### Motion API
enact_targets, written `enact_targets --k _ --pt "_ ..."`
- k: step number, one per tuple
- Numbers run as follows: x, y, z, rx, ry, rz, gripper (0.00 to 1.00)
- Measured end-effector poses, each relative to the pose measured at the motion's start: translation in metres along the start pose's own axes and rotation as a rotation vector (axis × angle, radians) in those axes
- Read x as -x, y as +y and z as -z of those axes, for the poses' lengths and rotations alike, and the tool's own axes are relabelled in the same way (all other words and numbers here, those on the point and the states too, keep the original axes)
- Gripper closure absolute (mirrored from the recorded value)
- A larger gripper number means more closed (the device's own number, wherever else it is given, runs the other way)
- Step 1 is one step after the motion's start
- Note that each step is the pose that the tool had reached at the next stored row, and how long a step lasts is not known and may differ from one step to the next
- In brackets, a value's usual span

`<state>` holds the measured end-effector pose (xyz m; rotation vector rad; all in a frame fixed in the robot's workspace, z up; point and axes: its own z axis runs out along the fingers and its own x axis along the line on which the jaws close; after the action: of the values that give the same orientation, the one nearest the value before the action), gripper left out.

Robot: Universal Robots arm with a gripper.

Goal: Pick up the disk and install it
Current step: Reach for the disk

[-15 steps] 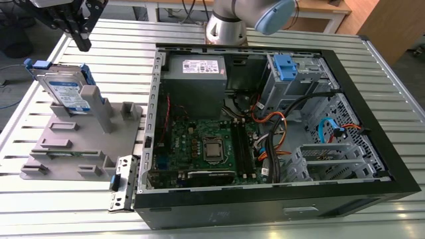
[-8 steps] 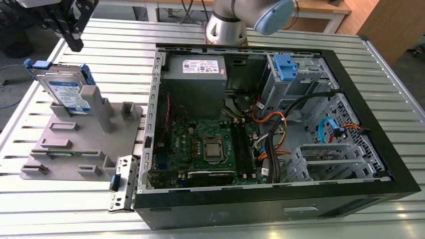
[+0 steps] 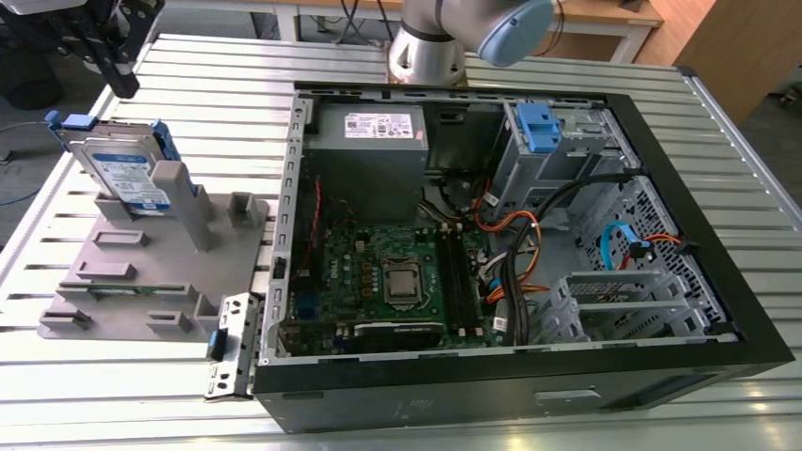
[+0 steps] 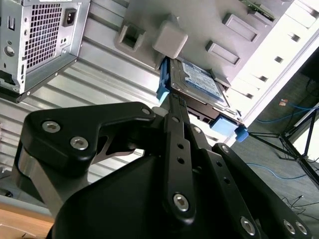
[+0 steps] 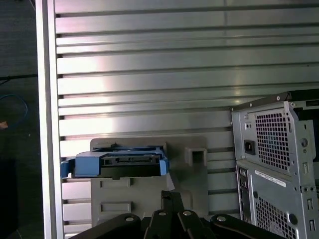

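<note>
1. The claw [image 3: 123, 83] is hanging over the slatted metal counter [image 3: 126, 399]. Its black fingers are looking pressed together and are pinching nothing.
2. The disk [image 3: 126, 174] is standing on its long edge just below the claw. It is not touching the claw, and open space is showing between the tips and the disk's upper edge.
3. The disk is sitting slotted in a grey holder [image 3: 138, 272], leaning by one of the holder's upright posts, with its white-and-blue label showing in the exterior view.
4. A blue bracket [image 3: 73, 120] is wrapping the disk's edges, with tabs sticking out at both ends.
5. In the first wrist view the disk [image 5: 117, 164] is showing edge-on ahead of the claw [image 5: 171, 196], apart from it.
6. In the second wrist view the claw [image 4: 173, 104] is pointing toward the disk [image 4: 199, 82], with its tip lying near one end of the bracket.
7. An open computer case [image 3: 501, 385] is lying on its side beside the holder, farther from the claw than the disk is, with its circuit board facing up.
8. Inside the case a grey box [image 3: 370, 141] with a white sticker is sitting at the end nearer the claw. A bare blue clip [image 3: 535, 127] is sitting well apart from the claw.
</note>
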<state>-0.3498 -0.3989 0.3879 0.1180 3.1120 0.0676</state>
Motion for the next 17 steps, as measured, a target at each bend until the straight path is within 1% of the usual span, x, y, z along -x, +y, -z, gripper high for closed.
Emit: enact_targets --k 7,11,17 --pt "-0.0112 -0.0010 -0.0030 -0.0001 0.0001 0.000 0.89" --pt "-0.0167 -0.0016 -0.0079 0.0000 -0.0001 0.000 0.89" --pt "-0.0228 -0.0024 -0.0161 -0.0010 -0.0001 0.000 0.89"
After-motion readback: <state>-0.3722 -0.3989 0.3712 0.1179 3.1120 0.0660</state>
